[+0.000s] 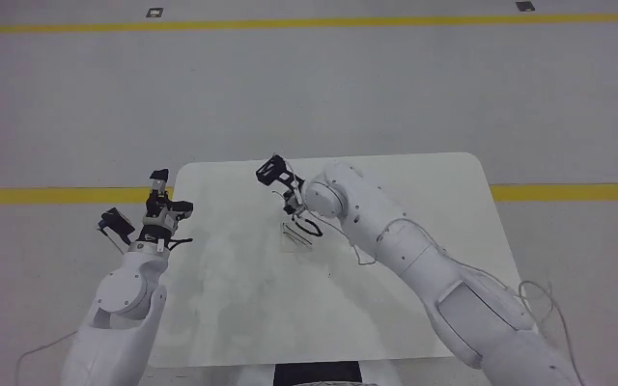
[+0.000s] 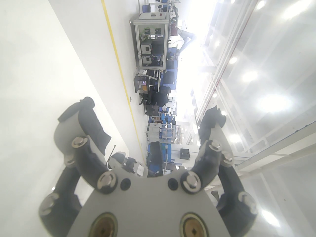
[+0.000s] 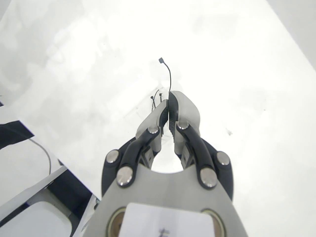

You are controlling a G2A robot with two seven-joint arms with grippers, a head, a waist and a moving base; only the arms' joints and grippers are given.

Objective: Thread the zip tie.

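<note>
**Table layout: both arms and the ties**

The right gripper hangs over the table left of its middle, a zip tie pinched in its tips — loose zip ties lie on the surface just beside it. The left gripper stands by the table's left edge, well apart.

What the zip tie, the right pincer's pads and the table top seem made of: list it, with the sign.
Zip tie: thin black strap with a small square head, bowing out of the shut right pincer; likely flexible plastic, matte.
Pads: dark, dull, with ridged edges; probably rubber.
Table top: white, smooth, smudged, faint sheen; perhaps laminate, not certain.
</note>
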